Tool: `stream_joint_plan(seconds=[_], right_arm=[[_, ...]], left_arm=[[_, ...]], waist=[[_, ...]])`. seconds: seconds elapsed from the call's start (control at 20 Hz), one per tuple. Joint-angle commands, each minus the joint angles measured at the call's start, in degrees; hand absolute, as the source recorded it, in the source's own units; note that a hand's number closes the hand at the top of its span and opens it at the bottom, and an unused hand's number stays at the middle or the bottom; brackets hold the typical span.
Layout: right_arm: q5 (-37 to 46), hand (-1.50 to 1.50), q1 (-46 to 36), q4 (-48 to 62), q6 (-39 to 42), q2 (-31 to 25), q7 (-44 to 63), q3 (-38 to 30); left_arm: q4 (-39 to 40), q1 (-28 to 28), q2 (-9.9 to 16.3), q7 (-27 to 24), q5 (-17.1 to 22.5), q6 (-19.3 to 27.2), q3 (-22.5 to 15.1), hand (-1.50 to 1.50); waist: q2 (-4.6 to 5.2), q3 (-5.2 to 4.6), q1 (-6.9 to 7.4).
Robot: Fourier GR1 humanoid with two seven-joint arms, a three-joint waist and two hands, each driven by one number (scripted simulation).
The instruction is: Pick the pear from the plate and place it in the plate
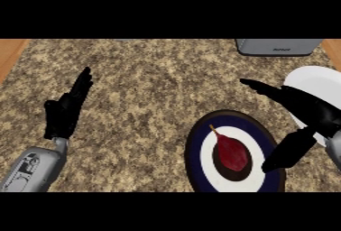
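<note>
I see my right robot hand (307, 118) spread wide over the counter (153, 90), fingers reaching up and to the left, thumb hanging down beside the rim of the dark-rimmed plate (197, 149), holding nothing. Just left of that thumb the dark red pear (231, 153) lies on this plate's dark brown centre, its thin stem aimed away from me; behind the same hand sits a white plate (318, 81). My left robot hand (65, 108) rests far off, fingers straight and upright.
</note>
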Motion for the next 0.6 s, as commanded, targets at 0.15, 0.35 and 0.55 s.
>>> stream_joint_plan(seconds=[0.15,0.35,0.55], right_arm=[[4.56,-1.5,2.22,1.1,4.08,6.59,2.7,0.86],[11.19,-1.5,1.91,6.96,5.72,10.98,-1.2,3.92],[13.27,-1.5,0.42,9.83,9.28,13.25,1.06,4.04]], left_arm=[[-3.02,1.6,-1.01,1.82,-2.4,-1.46,2.22,0.0],[1.87,0.66,-4.73,-1.26,-4.52,-0.91,2.09,0.0],[-0.44,0.7,-5.07,0.48,-4.67,-2.5,3.32,0.0]], waist=[[-0.09,0.05,-0.19],[0.05,0.05,-0.15],[-0.02,0.05,-0.13]])
